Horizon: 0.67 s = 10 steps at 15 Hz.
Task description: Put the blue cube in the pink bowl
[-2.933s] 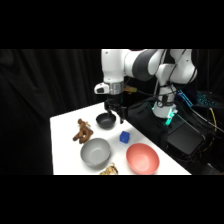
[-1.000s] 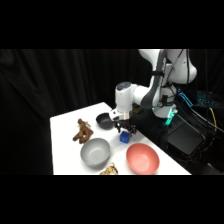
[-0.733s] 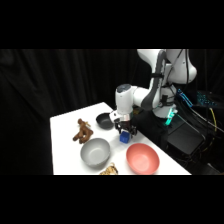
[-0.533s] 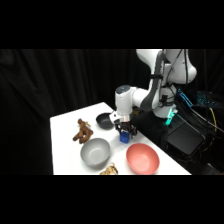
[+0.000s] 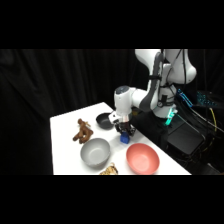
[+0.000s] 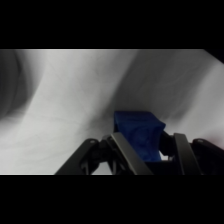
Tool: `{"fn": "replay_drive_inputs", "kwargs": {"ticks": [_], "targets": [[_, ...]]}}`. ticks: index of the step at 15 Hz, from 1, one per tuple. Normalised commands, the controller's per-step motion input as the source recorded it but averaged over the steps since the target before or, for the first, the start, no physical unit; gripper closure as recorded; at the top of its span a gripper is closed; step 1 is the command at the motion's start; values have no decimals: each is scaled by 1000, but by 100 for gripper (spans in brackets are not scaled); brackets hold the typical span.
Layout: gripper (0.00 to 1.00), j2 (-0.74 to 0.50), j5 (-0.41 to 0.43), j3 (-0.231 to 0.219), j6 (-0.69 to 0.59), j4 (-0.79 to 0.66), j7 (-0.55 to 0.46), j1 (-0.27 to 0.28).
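hand (image 6: pixel 150 150) astride blue cube (image 6: pixel 139 134); on table (image 5: pixel 67 142); pink bowl (image 5: pixel 142 158) near

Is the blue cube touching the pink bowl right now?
Apart. The side view shows the blue cube under the end effector, with a strip of white table between it and the pink bowl.

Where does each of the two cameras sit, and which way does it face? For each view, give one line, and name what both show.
Side view: stands beside the table, looking across and down at the bowls; shows the arm and its gripper low over the blue cube, the pink bowl nearby.
Wrist view: rides the arm's wrist, looking down past the fingers at the tabletop.
Shared: blue cube, gripper, white table.
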Motion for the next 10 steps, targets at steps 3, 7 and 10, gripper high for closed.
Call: {"fn": "replay_drive_inputs", "kwargs": {"ticks": [3,7,10], "targets": [[77,-75,39,38,-21,21,-46,-43],[77,-254,13,1,-188,0,28,-2],[77,-400,-25,-47,-367,-1,102,75]]}}
